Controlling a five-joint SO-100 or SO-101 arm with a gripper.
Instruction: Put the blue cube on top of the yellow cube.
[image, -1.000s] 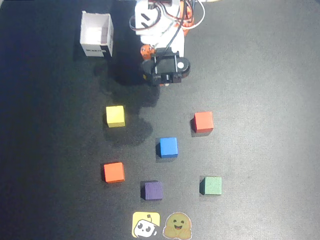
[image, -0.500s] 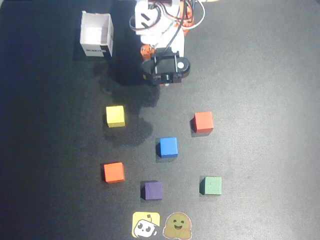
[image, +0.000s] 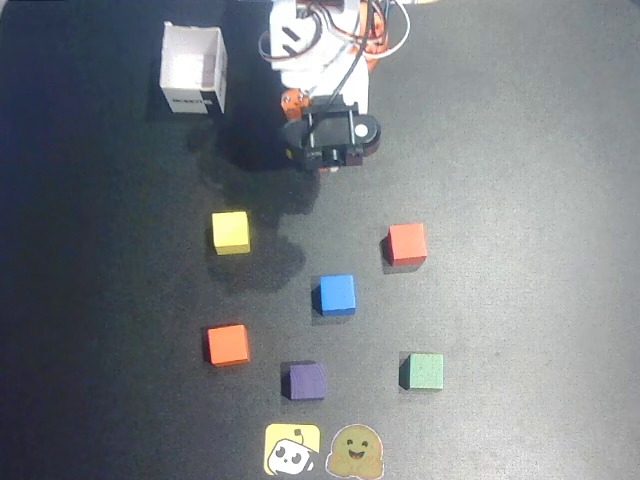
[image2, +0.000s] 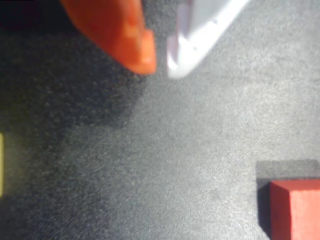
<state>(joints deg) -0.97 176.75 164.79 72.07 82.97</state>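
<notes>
Holding nothing, my hand (image2: 160, 62) hangs near the arm's base at the top of the overhead view, its orange and white fingertips nearly touching with only a thin gap, so I read it as closed. Below it in the wrist view is bare dark worktop (image: 520, 150), with a red cube's (image2: 295, 207) corner at lower right and a sliver of yellow at the left edge.

From above, the blue cube (image: 337, 295) sits flat near the middle of the worktop, well apart from my hand and apart from every other block. Its target, the yellow cube (image: 230, 232), lies up and to the left of it, also alone. An orange-red cube (image: 407, 243) stands to the blue one's upper right and a purple cube (image: 307, 381) below it.

By my judgement the reach has barely begun. To do it well I should spread the fingers wide before descending, centre over the blue cube, line the fingers up with two opposite flat faces, and come straight down so neither tip nudges it. I must not confuse it with the darker purple block.
</notes>
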